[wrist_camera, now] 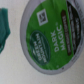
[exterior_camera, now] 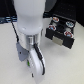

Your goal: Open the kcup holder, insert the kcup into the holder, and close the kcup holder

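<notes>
The arm fills the middle of the exterior view, its white body dropping to the gripper (exterior_camera: 36, 67) low over the pale table (exterior_camera: 7, 55). The holder (exterior_camera: 61, 31) sits at about 2 o'clock from the gripper, well apart, its tray already pulled out with round slots showing; several slots hold dark- or red-topped pods (exterior_camera: 56, 22). So the opening step looks done, and the step in hand appears to be bringing the kcup to the holder.

In the wrist view the kcup (wrist_camera: 52, 36) lies very near the camera, green top up, filling most of the picture. A teal object (wrist_camera: 6, 25) sits at roughly 9 o'clock from it, near but apart. The fingers do not show clearly in either view, so it cannot be told whether the gripper is spread or pressed together, nor whether it touches the kcup.

To do this well, the arm should carry the kcup to the holder, centre it over a free slot, and descend straight so the pod stays upright. It should keep clear of the teal object. A free slot should be chosen before lowering; which slots are free is too small to tell here.
</notes>
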